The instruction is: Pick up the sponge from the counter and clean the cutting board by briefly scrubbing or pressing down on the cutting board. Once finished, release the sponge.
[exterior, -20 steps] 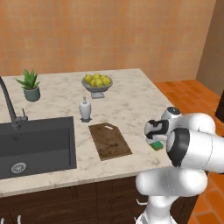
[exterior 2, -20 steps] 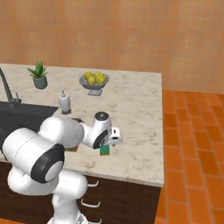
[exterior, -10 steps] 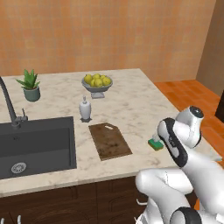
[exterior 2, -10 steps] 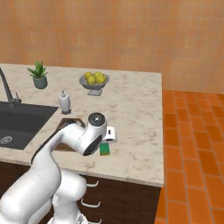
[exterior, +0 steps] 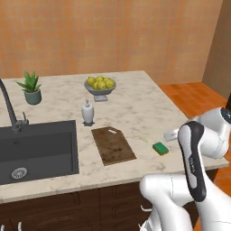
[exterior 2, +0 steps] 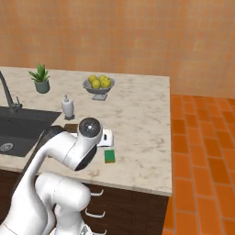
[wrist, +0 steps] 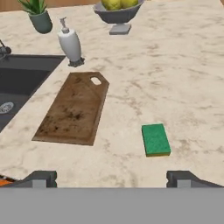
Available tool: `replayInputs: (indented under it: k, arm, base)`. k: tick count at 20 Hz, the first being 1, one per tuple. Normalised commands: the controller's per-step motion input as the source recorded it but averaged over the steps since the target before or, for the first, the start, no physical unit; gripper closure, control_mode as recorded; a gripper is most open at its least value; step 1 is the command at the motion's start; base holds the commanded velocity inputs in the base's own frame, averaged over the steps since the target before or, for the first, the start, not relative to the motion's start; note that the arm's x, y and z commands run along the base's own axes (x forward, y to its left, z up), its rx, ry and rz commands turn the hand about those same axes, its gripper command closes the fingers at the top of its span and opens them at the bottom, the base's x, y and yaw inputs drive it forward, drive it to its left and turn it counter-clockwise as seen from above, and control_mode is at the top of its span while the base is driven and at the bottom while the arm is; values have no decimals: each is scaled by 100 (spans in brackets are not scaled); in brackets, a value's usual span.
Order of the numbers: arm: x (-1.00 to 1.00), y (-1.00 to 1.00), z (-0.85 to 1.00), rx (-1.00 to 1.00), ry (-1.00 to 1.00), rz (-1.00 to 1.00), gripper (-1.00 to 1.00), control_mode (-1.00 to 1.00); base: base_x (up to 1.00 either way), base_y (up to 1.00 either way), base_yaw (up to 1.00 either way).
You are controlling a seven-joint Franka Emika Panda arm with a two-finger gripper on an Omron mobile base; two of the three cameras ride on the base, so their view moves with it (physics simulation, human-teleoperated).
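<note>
A green sponge [wrist: 155, 139] lay flat on the beige counter [wrist: 183, 87], ungrasped, just right of the stained cutting board [wrist: 74, 109] it was meant to scrub. The end effector [wrist: 111, 178] hovered above, released, fingertips spread wide, the arm folded back at the counter's edge.

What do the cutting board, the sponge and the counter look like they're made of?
Cutting board: probably wood, matte dark brown, with speckled stains. Sponge: likely foam, a green scrub top over a yellow layer. Counter: looks like polished stone, cream with marbled veins.
</note>
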Motion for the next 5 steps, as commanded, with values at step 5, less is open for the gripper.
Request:
replayInputs:
  k: [5]
  arm:
    - [-69, 7, 82, 13, -8, -9, -100, -100]
  base:
    - [0, 0, 0]
